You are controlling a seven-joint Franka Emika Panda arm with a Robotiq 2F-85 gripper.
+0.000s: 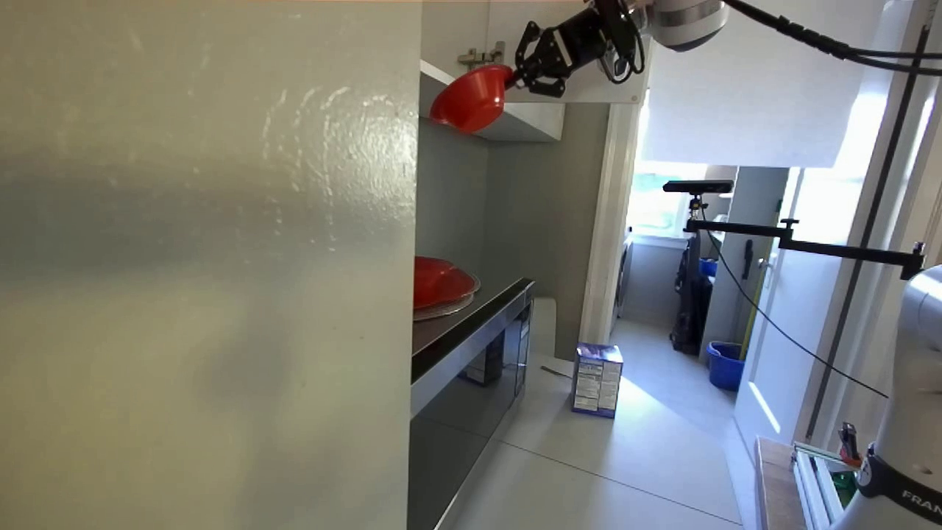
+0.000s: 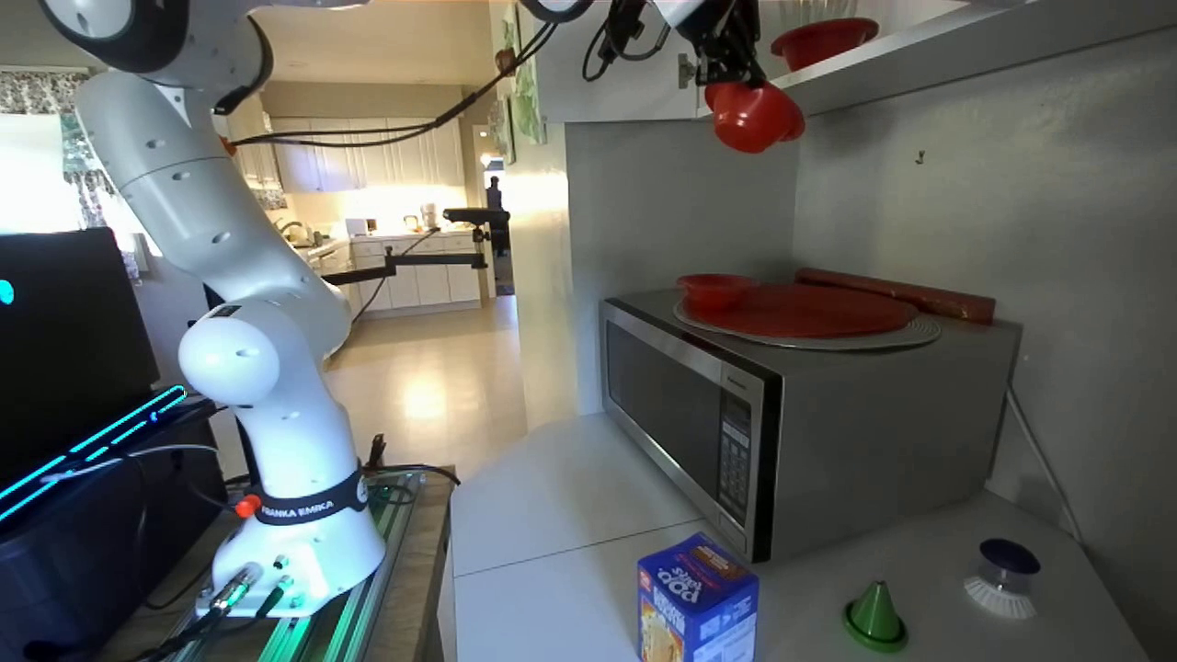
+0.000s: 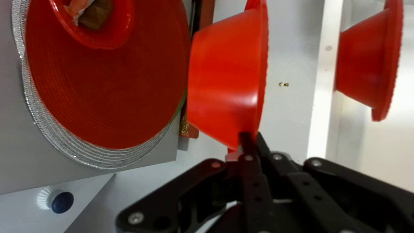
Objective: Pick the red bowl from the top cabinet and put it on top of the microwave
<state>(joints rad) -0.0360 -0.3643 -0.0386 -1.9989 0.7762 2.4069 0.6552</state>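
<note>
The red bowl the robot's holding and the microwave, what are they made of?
The held bowl looks like plastic: smooth and glossy, with a pale glint on its side. The microwave seems mostly metal, judging by its dull silvery grey; its dark window shows reflections, so maybe glass or shiny plastic.

Three red bowls (image 3: 119,29) (image 3: 226,77) (image 3: 362,58) across the top of the wrist view; at least two round mats (image 3: 106,106) (image 3: 87,155) upper left. In an exterior view: one microwave (image 2: 892,432) right, one box (image 2: 699,598) bottom centre, one green cone (image 2: 874,616) and one brush (image 2: 1007,575) lower right.
</note>
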